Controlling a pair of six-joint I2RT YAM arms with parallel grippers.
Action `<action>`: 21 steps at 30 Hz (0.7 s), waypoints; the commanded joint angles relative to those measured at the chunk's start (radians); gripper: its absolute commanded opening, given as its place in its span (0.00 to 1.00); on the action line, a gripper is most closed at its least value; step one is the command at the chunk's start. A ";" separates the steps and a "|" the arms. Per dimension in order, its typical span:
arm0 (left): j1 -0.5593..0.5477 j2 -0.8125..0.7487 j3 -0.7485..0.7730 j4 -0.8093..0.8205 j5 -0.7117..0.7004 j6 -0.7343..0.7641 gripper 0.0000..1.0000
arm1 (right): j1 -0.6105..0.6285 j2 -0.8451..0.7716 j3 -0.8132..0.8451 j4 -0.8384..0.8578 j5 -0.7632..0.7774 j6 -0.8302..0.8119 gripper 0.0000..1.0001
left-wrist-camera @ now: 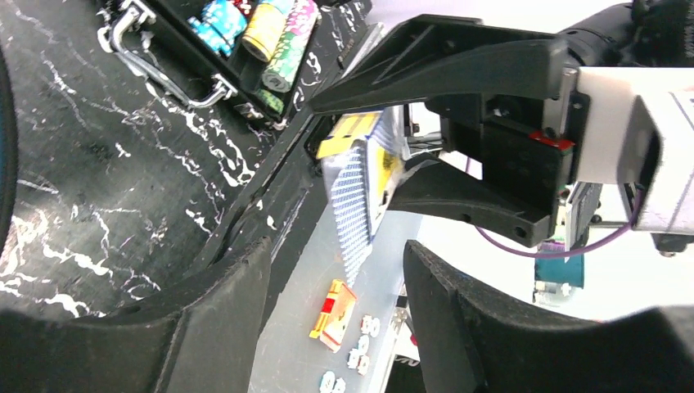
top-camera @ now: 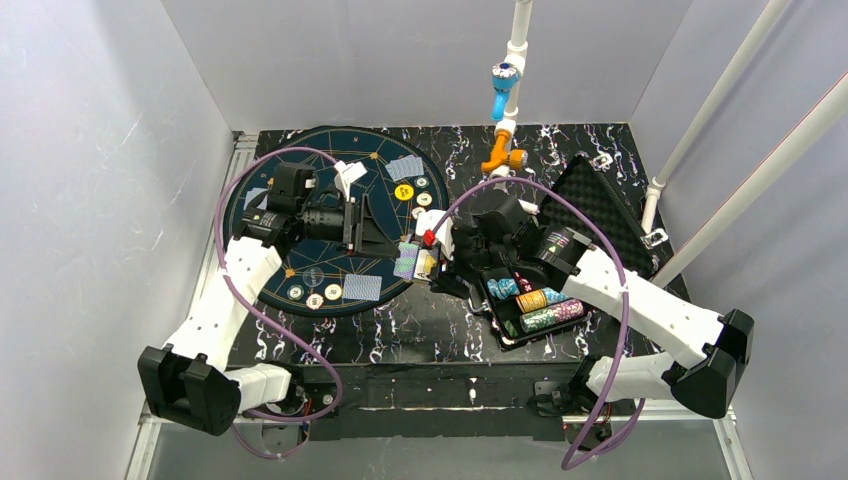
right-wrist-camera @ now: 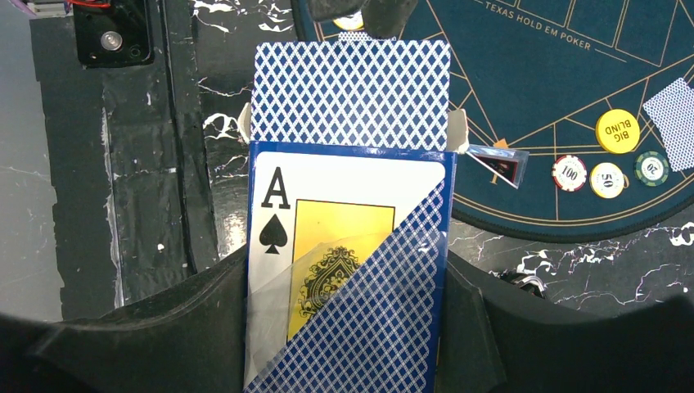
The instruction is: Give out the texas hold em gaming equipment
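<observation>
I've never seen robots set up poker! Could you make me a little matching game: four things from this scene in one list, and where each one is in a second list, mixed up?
Things:
1. card box
2. yellow Big Blind chip
3. rolls of chips
4. orange fitting

Places:
A. on the white pipe at the back
B. lying on the round poker mat
C. held in the right gripper
D. inside the open black case

Pairs: 1-C, 2-B, 3-D, 4-A.
</observation>
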 commanded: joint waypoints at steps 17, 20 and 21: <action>-0.044 -0.004 -0.023 -0.029 0.028 -0.006 0.00 | 0.004 -0.016 0.026 0.052 0.000 -0.003 0.01; 0.018 -0.009 -0.032 -0.061 0.065 0.015 0.00 | 0.005 -0.021 0.018 0.043 0.012 -0.013 0.01; 0.046 -0.008 -0.033 -0.081 0.072 0.030 0.00 | 0.005 -0.024 0.015 0.040 0.014 -0.015 0.01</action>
